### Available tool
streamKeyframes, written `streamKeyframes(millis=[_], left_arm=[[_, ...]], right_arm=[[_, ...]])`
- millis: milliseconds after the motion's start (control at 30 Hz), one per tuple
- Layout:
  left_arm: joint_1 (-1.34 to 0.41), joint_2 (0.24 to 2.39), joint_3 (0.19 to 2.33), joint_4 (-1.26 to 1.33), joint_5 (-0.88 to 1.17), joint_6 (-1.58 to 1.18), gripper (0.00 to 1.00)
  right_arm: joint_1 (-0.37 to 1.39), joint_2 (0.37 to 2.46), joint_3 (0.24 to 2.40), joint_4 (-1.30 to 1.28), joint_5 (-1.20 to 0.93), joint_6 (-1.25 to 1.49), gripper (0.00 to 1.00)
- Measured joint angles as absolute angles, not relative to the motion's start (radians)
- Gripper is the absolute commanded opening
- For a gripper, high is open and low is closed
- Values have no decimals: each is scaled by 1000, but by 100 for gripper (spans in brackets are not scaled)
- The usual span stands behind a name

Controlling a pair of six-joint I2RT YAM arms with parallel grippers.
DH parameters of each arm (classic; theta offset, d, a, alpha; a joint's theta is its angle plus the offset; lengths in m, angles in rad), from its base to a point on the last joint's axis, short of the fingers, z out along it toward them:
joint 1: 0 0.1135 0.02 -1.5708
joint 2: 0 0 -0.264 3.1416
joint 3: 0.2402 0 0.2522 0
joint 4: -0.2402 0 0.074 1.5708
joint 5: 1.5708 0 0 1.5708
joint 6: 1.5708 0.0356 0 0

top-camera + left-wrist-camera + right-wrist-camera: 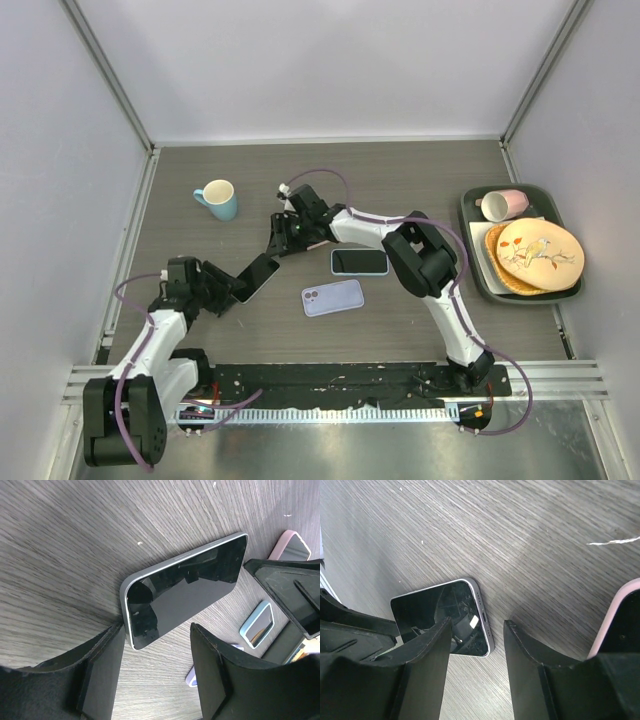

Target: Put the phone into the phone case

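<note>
**L hand and R hand at opposite ends of the phone, case lying empty**

L hand [238, 292] is low over the worktop [400, 180], left of centre, w/ its fingers [100, 670] parted around the near corner of the phone [257, 278]. On my left wrist cam one finger sits against the phone's short end and the other is just beside its long edge. I can't tell whether they're actually pinching it or only bracketing it.

R hand [279, 248] comes in from the far-right side onto the phone's other end. On the right wrist cam its fingers [420, 660] are apart: one overlaps the glass, the other is clear of the phone w/ bare worktop showing between. So I read the R hand as released, not clamped.

Phone is screen up, dark glass w/ a pale frame, lying diagonally between the two hands. It's not in the case.

Phone case [333, 297] is lilac and lies flat near the worktop's centre, slightly toward the near edge, apart from the phone. A second phone [360, 261] lies just beyond the case, screen up.

Other stuff: blue mug [218, 198] toward the far-left corner. A dark tray [466, 230] at the right edge carries a pink cup [503, 204] and a patterned plate [540, 250].
</note>
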State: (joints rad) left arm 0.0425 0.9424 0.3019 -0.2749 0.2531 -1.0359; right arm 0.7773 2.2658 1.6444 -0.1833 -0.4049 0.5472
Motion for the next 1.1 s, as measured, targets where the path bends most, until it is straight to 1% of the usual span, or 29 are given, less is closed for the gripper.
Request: streamKeyframes(millis=[167,500,600,733,900,1000,1067,1100], left_arm=[[46,939,291,-244,245,-1008,52],[56,908,257,-173,298,-916,48],[58,883,242,-169,330,-896,47],[59,811,226,-183,377,-881,45],[59,646,226,-176,427,-885,44],[59,594,228,-155,441,-891,39],[56,599,234,-145,451,-894,34],[56,612,238,-143,455,-894,34]], right_arm=[[781,2266,1637,-173,-419,553,48],[762,2255,1521,18,-512,611,41],[757,2249,1483,79,-522,631,41],[751,2236,1449,123,-524,641,40],[739,2205,1394,154,-515,657,40],[743,2177,1351,149,-530,666,39],[758,2157,1322,141,-542,673,40],[766,2149,1310,136,-546,676,40]])
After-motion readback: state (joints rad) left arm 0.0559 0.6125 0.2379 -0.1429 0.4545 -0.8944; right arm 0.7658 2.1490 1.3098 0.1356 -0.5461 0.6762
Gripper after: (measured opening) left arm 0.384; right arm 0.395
